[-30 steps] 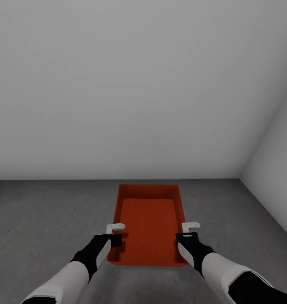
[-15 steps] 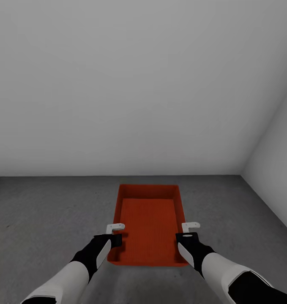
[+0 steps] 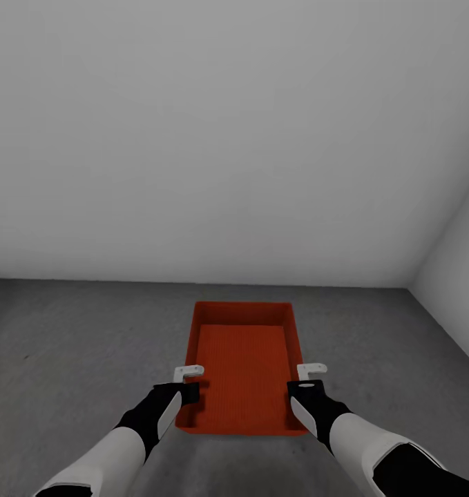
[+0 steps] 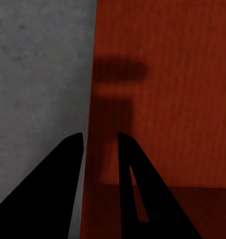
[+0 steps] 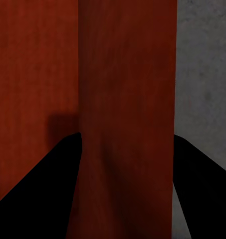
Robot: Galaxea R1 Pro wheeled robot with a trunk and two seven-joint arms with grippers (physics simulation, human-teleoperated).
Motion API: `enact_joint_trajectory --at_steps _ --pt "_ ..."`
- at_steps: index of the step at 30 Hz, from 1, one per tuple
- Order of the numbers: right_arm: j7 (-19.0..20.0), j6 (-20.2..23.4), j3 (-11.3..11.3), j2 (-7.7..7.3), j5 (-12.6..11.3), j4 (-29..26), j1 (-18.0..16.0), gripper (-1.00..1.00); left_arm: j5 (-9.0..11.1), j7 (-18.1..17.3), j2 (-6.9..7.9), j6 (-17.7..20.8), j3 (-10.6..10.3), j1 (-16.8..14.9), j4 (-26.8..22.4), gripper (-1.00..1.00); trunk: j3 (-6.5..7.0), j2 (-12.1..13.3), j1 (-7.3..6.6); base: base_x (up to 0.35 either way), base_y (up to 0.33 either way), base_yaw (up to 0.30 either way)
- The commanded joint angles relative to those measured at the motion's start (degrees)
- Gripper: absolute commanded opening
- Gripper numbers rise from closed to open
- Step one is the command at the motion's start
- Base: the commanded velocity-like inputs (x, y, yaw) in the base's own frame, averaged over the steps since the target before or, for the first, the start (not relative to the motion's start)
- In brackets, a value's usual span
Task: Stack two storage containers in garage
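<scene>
An orange-red storage container [image 3: 242, 368] sat in the lower middle of the head view, its open top facing up and its ribbed bottom bare. It was carried between both arms over the rough dark grey floor [image 3: 68, 345], in front of a plain white-grey wall [image 3: 213, 138] that filled the upper half of the frame; a second wall [image 3: 455, 276] met it at a corner on the right edge.

The left gripper [image 3: 187, 381] was at the container's left long wall, near its close end. In the left wrist view the left gripper [image 4: 100, 149] had one dark finger on the outer side, against the grey floor [image 4: 38, 74], and the other inside over the red bottom, with the thin wall [image 4: 89, 99] running between them, so it was clamped on that wall.

The right gripper [image 3: 309, 378] was at the right long wall, level with the left one. In the right wrist view the right gripper [image 5: 126, 149] had its fingers spread wider, one over the container's inside and one against the floor [image 5: 205, 74], straddling the thin red wall [image 5: 125, 99]; only the outer finger lay against its top edge, holding it.
</scene>
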Motion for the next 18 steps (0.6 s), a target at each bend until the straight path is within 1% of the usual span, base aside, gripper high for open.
enact_joint_trajectory --at_steps 1,6,18 --pt "-0.4 0.5 -0.4 0.55 -1.4 0.0 -0.1 -1.0 -1.4 0.6 -0.07 0.4 -0.4 0.0 -0.3 -1.0 -0.23 -0.4 0.22 0.0 0.0 0.009" --pt "-0.4 0.5 -0.4 0.51 -1.4 0.0 -0.1 -1.0 -1.4 0.6 -0.07 0.4 -0.4 0.0 -0.3 -1.0 -1.24 -2.4 1.32 0.0 0.0 0.003" --pt "-0.4 0.4 -0.4 0.48 -1.4 0.0 -0.1 -1.0 -1.4 0.6 -0.09 0.4 -0.4 0.0 -0.2 -1.0 -4.44 -7.3 3.95 0.0 0.0 0.0"
